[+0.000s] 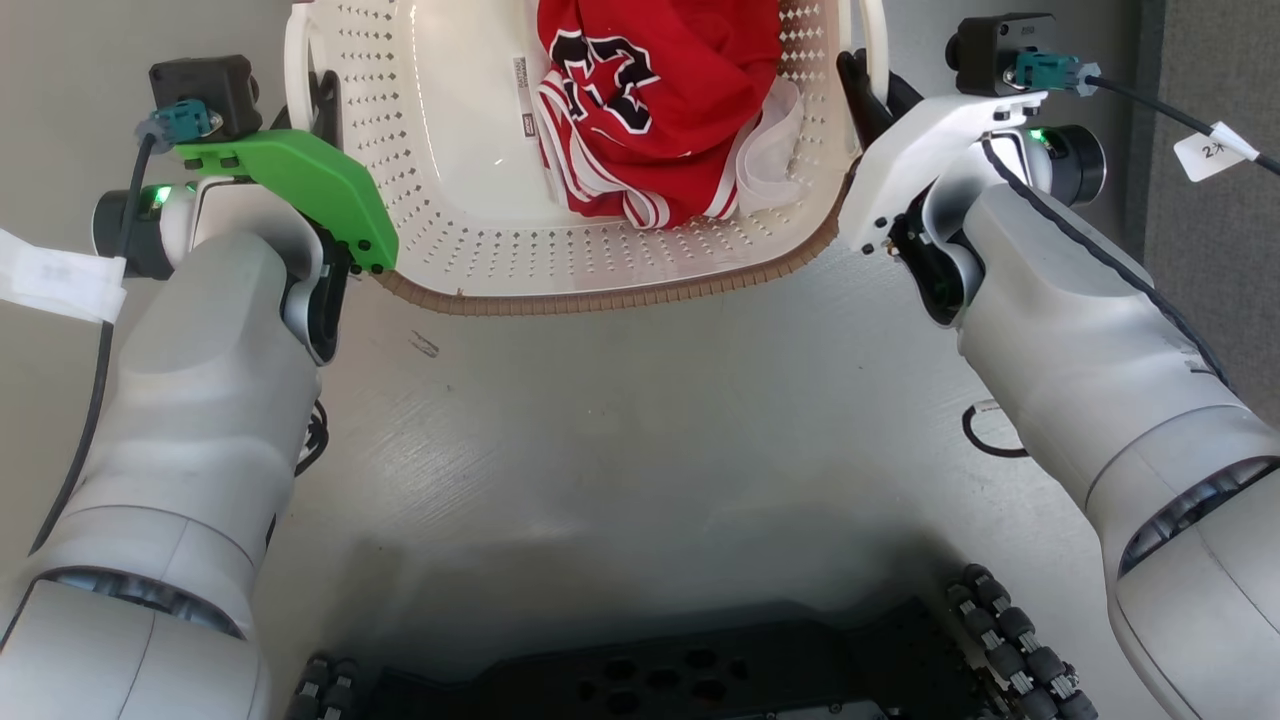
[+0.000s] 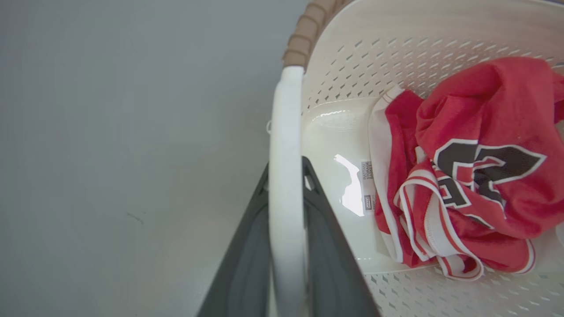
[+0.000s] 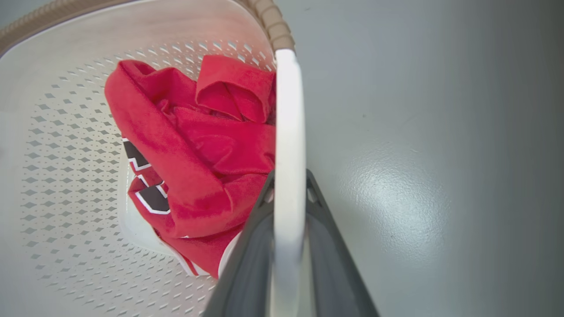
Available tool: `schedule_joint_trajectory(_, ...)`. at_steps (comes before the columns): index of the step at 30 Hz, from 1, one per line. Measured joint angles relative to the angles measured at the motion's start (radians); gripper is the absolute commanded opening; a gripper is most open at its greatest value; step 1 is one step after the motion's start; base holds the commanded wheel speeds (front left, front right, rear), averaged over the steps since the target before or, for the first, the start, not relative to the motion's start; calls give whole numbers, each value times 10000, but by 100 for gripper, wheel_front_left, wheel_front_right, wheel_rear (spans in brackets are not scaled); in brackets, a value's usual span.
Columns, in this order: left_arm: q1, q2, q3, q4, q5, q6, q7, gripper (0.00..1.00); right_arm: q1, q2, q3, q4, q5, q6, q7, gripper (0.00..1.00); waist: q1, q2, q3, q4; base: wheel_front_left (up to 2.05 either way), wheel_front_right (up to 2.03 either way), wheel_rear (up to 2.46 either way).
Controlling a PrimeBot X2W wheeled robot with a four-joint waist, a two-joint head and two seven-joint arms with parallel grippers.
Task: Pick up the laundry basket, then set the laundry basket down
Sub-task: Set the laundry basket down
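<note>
The cream-white perforated plastic laundry basket (image 1: 450,215) with its brown woven-look rim sits straight ahead of the robot, between its two pale arms, above the grey floor (image 1: 640,450). I cannot tell whether it rests on the floor or hangs clear.

From the head view, the left end effector (image 1: 325,100) and right end effector (image 1: 865,95) are dark shapes pressed to the basket's two sides, and how they stand is hard to read there. The wrist views make it plain. The left end effector (image 2: 286,169) has its two dark fingers nearly together with the white left handle (image 2: 286,127) pinched between them. The right end effector (image 3: 288,178) clamps the white right handle (image 3: 288,110) the same way.

A crumpled red jersey with black-and-white lettering (image 1: 660,90) lies inside, toward the right side. The left wrist view shows its lettering (image 2: 484,163) and a small printed sticker (image 2: 369,185) on the basket's bottom. The right wrist view shows mostly plain red folds (image 3: 189,145).
</note>
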Motion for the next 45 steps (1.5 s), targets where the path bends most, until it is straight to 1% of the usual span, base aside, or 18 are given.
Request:
schedule_joint_trajectory(12, -33, 2, 23, 79, 0, -136, 2, 0, -16, 25, 10, 46, 4, 31, 2, 0, 0, 0, -27, -5, 0, 0, 0)
schedule_joint_trajectory(14, -35, 2, 58, 98, -19, -245, 4, 0, -16, 31, 6, 61, 67, 86, 2, 0, 1, 0, -36, -4, 0, 0, 0)
schedule_joint_trajectory(15, -35, -2, 127, 107, -86, -332, 6, 47, -19, 31, 15, 61, 67, 88, 2, 52, 0, 0, -42, -2, 0, 0, 0)
schedule_joint_trajectory(16, -35, -17, 230, 127, -219, -445, 121, 100, -20, 31, 15, 63, 67, 88, 2, 100, 0, 0, -53, 1, 0, 0, 0)
schedule_joint_trajectory(17, -24, -15, 247, 199, -322, -566, 257, 100, -12, -42, 19, 125, 77, 121, 4, 100, 0, 0, -100, 12, 0, 0, 0)
schedule_joint_trajectory(20, 28, 77, 174, 326, -311, -606, 265, 100, 62, -255, 21, 192, 77, 178, 6, 100, 1, 0, -214, 27, 0, 0, 0)
schedule_joint_trajectory(24, 29, 75, 127, 328, -309, -614, 253, 100, 134, -261, 63, 199, 79, 259, 6, 100, 0, 0, -404, 45, 0, 0, 0)
schedule_joint_trajectory(35, 371, 77, 27, 368, -219, -658, 77, 100, 452, -261, 59, 201, 84, 341, 4, 100, 1, 0, -1192, 49, 0, 0, 0)
schedule_joint_trajectory(41, 749, 77, -2, 395, -190, -658, 44, 100, 600, -261, -81, 79, 82, 320, 4, 100, 1, 0, -1820, 38, 0, 0, 0)
schedule_joint_trajectory(43, 876, 77, 0, 399, -171, -658, 6, 100, 606, -267, -236, -67, 79, 167, 4, 100, 1, 0, -2054, 36, 0, 0, 0)
schedule_joint_trajectory(45, 1006, 75, 2, 401, -144, -658, -10, 100, 634, -320, -288, -230, -10, 117, 4, 100, 0, 0, -2294, 36, 0, 0, 0)
